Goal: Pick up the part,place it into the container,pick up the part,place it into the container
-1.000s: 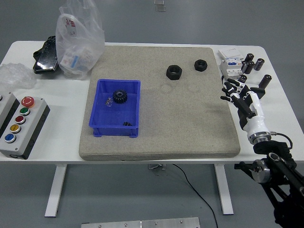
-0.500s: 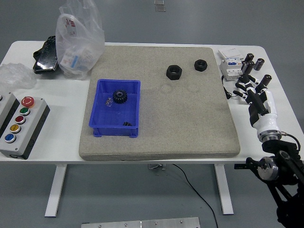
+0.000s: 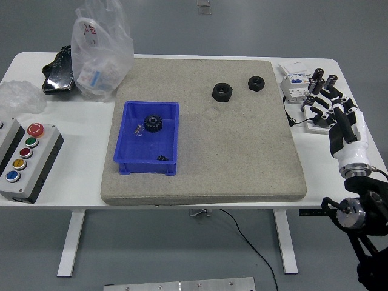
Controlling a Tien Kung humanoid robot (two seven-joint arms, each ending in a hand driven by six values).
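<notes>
Head view over a white table carrying a large grey-beige felt mat: the robot's right hand, black-fingered with a white wrist shell, hangs over the table's right margin, off the mat, its fingers spread apart and holding nothing. Its fingertips lie close to a cluster of small dark cylinders and a white electrical breaker module at the far right corner.

A blue rectangular plastic bin sits on the mat's left half, with a black toothed gear lying inside it toward the far end and a smaller dark piece near its front wall. Two black hexagonal nuts rest on the mat's far right portion, well apart from the bin: the larger nut nearer the centre, the smaller nut just beyond it to the right.

Off the mat at the far left stand a crumpled clear plastic bag and a black object beside it; what that object is cannot be told. A grey control box with coloured push buttons occupies the near left edge. The left arm does not appear.
</notes>
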